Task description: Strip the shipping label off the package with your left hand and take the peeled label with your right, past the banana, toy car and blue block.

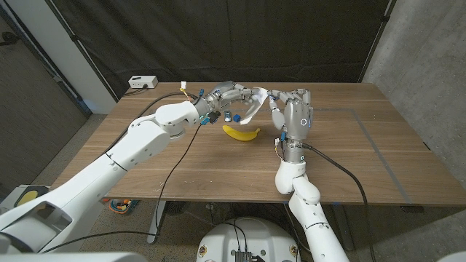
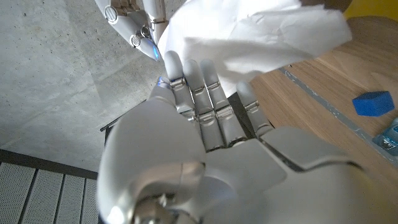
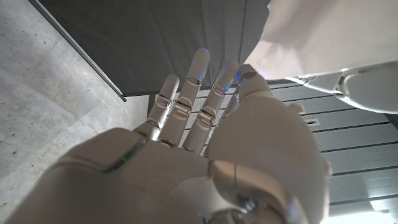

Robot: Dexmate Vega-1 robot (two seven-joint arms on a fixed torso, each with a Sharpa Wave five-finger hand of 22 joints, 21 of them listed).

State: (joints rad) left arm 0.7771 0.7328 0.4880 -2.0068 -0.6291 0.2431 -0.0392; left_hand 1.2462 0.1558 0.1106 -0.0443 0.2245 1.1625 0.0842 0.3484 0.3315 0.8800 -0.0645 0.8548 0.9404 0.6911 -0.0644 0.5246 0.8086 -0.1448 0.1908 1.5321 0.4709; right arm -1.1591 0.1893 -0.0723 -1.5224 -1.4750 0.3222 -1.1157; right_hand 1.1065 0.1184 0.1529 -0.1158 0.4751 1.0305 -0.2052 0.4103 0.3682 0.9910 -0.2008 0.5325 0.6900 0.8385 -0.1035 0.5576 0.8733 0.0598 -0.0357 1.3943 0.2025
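Observation:
My left hand (image 1: pixel 227 97) is raised over the table's far middle and holds a white crumpled sheet (image 1: pixel 252 106), which looks like the label; no separate package can be made out. In the left wrist view its fingers (image 2: pixel 205 93) reach up into the sheet (image 2: pixel 249 37). My right hand (image 1: pixel 293 115) stands upright just beside the sheet, fingers curled in. In the right wrist view its thumb tip (image 3: pixel 247 76) is at the sheet's edge (image 3: pixel 336 37), and I cannot tell whether it touches. Below the sheet lie the banana (image 1: pixel 242 132), the small toy car (image 1: pixel 234 116) and the blue block (image 2: pixel 373 102).
A white box (image 1: pixel 142 81) with a cable sits at the table's far left corner. Tape lines (image 1: pixel 368 135) mark a rectangle on the table's right part. Dark curtains hang behind the table.

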